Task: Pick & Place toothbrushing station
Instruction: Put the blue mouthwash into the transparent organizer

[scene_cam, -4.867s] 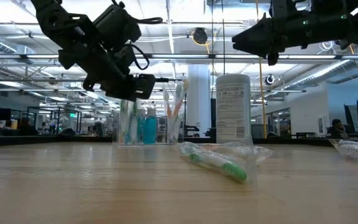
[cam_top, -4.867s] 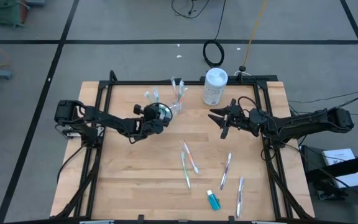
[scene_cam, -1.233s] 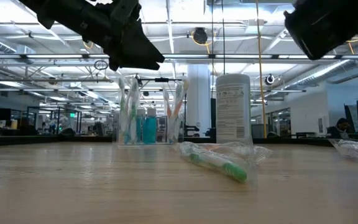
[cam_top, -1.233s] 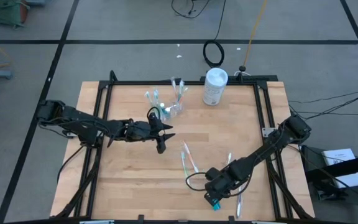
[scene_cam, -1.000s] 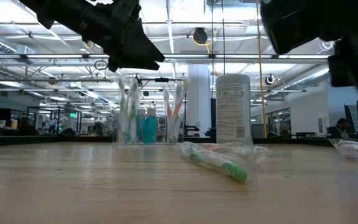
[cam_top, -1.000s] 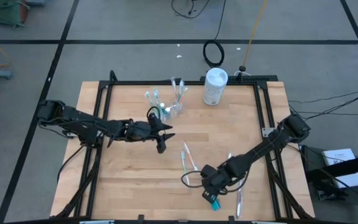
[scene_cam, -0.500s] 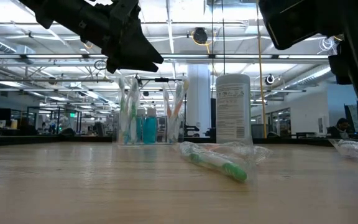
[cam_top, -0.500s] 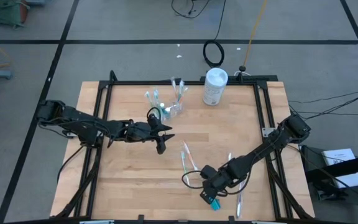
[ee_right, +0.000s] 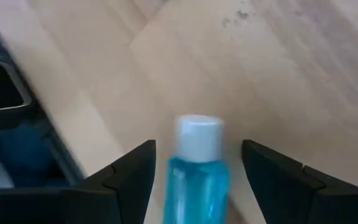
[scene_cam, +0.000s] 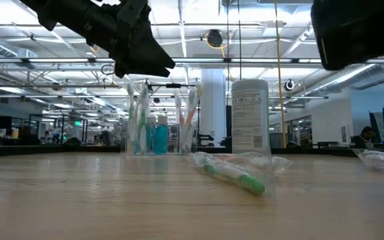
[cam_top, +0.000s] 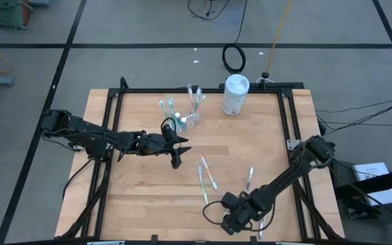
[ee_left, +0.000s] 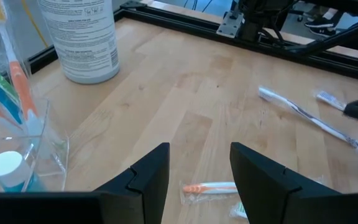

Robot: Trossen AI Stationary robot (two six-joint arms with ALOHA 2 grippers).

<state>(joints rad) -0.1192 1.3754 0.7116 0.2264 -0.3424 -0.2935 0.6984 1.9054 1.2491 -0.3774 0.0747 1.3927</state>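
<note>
A small blue tube with a white cap (ee_right: 196,163) lies on the wooden table near its front edge. My right gripper (ee_right: 197,149) stands open over the tube, one finger on each side of it with a gap to both. In the high view this gripper (cam_top: 233,220) hides the tube. The clear cup (cam_top: 190,120) stands at the back of the table, with toothbrushes and a blue tube upright in it. My left gripper (cam_top: 177,154) hovers open a little nearer than the cup, with nothing between its fingers (ee_left: 154,171).
A white canister (cam_top: 235,94) stands at the far edge, right of the cup. Wrapped toothbrushes lie loose mid-table (cam_top: 207,171), (cam_top: 203,189) and further right (cam_top: 248,180). A black frame (cam_top: 288,136) runs around the tabletop.
My right gripper has moved toward the table's near edge and now covers the blue tube in the high view. The tube has stayed where it lay. My left arm has moved and risen a little, and its gripper has opened.
</note>
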